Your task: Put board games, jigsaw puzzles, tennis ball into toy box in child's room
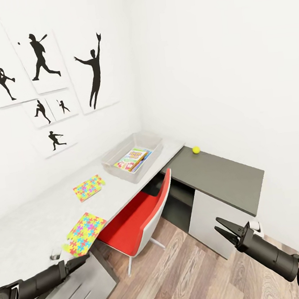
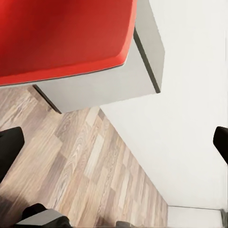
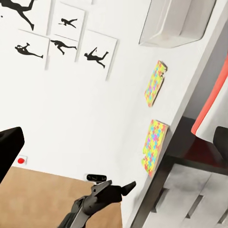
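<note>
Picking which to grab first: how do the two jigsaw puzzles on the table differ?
The near puzzle lies at the table's front edge, one corner overhanging, close to the left tool. The far puzzle lies wholly on the top, nearer the toy box. Both lie flat with the same multicoloured pattern.

head: high, down over table | left wrist: near floor | right wrist: sideways, shares table

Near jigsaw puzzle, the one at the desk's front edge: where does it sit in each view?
Head view: near jigsaw puzzle lies lower left on the table, just above the left claw.
Right wrist view: it sits right of centre, at the desk edge.
Left wrist view: not in it.
Shared landmark: the red chair, also in the right wrist view and the left wrist view.
</note>
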You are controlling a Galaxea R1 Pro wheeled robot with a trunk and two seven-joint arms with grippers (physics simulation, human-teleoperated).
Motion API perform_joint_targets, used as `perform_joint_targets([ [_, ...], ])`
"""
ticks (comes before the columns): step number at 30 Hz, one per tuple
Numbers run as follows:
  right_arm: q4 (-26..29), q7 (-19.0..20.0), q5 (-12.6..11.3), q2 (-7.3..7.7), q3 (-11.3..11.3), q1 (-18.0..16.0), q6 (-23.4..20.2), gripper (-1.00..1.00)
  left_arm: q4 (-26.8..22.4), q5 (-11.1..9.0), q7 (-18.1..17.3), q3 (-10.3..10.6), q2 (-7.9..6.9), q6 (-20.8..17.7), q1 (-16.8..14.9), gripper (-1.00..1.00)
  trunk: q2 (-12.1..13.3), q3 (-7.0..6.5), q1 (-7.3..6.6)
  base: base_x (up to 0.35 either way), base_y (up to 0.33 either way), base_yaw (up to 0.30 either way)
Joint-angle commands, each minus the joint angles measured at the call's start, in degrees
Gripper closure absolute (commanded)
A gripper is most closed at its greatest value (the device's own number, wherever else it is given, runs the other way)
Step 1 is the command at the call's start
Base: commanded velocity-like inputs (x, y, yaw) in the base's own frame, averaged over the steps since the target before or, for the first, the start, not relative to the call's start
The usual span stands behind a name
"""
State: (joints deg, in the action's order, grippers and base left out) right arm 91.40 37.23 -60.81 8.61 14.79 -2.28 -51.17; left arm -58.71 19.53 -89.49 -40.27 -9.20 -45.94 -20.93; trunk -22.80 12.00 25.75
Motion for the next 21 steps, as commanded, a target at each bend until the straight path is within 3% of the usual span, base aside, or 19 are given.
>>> perform_joint_targets([
  [1, 0.0, 0.1, 0.0, 0.0, 0.1, 0.0, -0.3, -1.0, 0.5, 0.6, -0.5, -0.2, 0.44, -0.6, -0.1, -1.0, -0.1, 0.11, 0.03, 0.0, 0.0, 0.0],
  [8, 0.0, 0.1, 0.0, 0.0, 0.1, 0.0, -0.3, -1.0, 1.5, 0.6, -0.5, -0.4, 2.27, -0.5, -0.1, -1.0, -0.1, 0.11, 0.03, -0.072, -0.067, 0.0],
  [15, 0.1, 0.0, 0.0, -0.11, 0.0, -0.1, -0.3, -1.0, 1.6, 0.5, -0.5, -0.6, 2.49, -0.5, -0.1, -1.0, -0.1, 0.1, 0.03, -0.047, -0.042, 0.004],
  [21, 0.1, -0.1, 0.0, -0.13, 0.0, 0.0, -0.3, -1.0, 1.6, 0.5, -0.5, -0.5, 2.51, -0.5, -0.2, -1.0, -0.1, 0.24, 0.03, -0.006, -0.006, 0.158],
])
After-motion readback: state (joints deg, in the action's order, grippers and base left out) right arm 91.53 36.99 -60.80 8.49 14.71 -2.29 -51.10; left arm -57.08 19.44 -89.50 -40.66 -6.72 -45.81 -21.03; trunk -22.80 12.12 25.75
